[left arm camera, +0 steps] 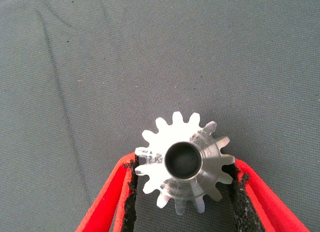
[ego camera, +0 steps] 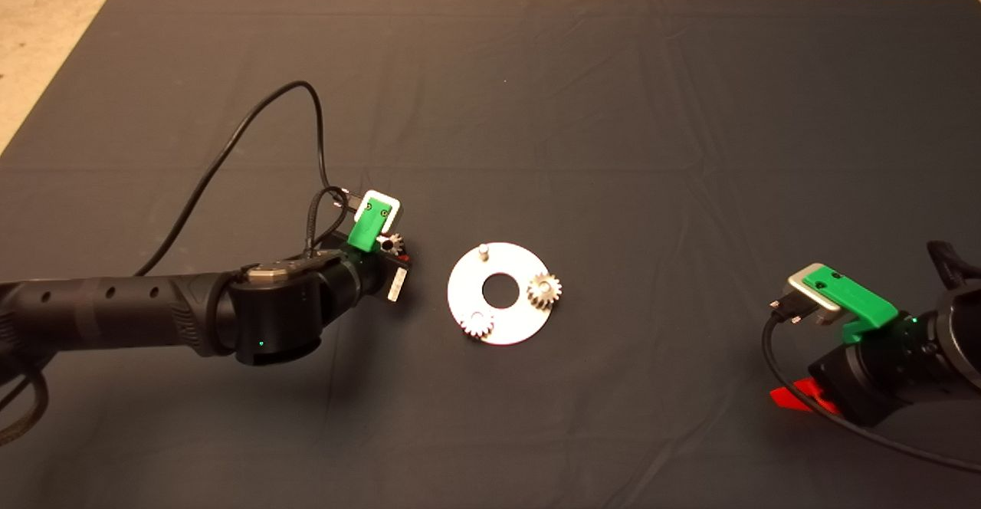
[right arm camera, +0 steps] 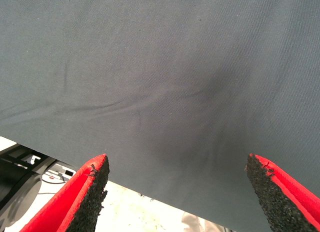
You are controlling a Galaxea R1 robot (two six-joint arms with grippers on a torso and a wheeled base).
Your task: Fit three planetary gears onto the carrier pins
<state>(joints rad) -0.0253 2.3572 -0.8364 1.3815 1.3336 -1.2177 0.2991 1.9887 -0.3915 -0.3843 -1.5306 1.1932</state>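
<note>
A flat silver disc with a central hole lies mid-mat. Two planetary gears sit on carrier pins: one at the disc's right edge, one at its lower left. The third pin stands bare at the far edge. My left gripper hovers just left of the disc, shut on a third gear. In the left wrist view that gear is pinched between the black pads of the left gripper, bore facing the camera. My right gripper waits open at the lower right.
The left arm's black cable loops over the mat behind the wrist. The mat's far edge meets a pale floor. In the right wrist view the mat's edge and some floor clutter show beyond the fingers.
</note>
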